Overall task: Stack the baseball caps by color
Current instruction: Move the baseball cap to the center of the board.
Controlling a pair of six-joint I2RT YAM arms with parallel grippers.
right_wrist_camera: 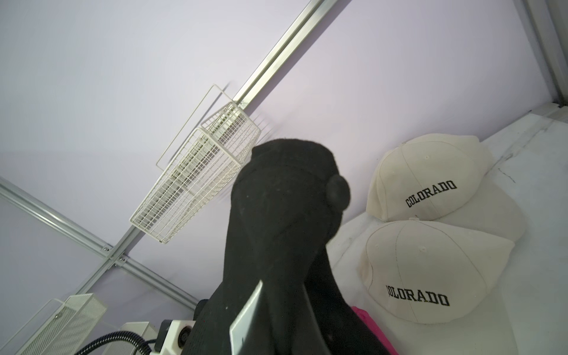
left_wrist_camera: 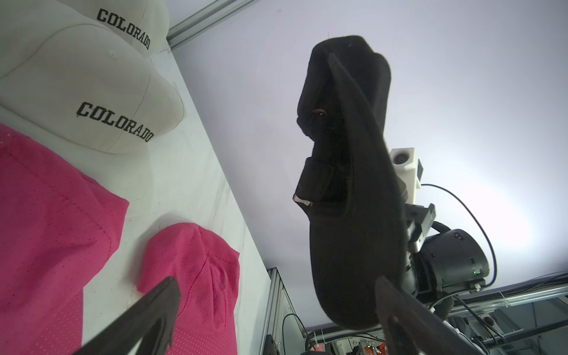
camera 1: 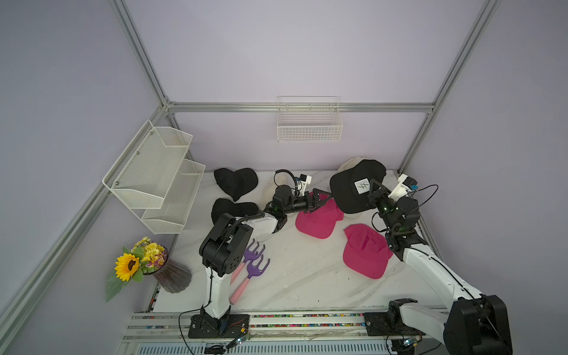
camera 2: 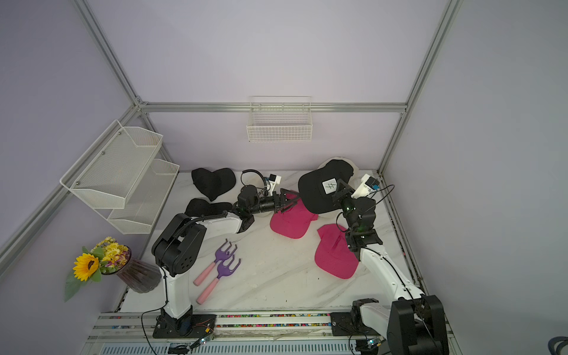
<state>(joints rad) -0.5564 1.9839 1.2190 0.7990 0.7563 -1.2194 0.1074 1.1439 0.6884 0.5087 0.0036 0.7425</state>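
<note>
The right tool (camera 1: 371,188) is clamped shut on a black cap (camera 1: 350,196) and holds it raised above the far right part of the surface (camera 1: 295,270). In both top views the cap's outside faces up and shows a white label. Under and behind it lie a cream COLORADO cap (right_wrist_camera: 430,181) and a second cream cap (right_wrist_camera: 430,273), touching and partly overlapped. The left tool (camera 1: 325,201) is spread wide with nothing in it, poised over the far edge of a pink cap (camera 1: 318,222) and pointing towards the raised cap. A second pink cap (camera 1: 365,252) lies near the first but apart, beside the right arm. At the far left lie a rear black cap (camera 1: 236,183) and, just in front of it, a nearer black cap (camera 1: 233,208). A pale shape (camera 1: 268,192) behind the left arm may be a third cream cap, but it is mostly hidden.
</note>
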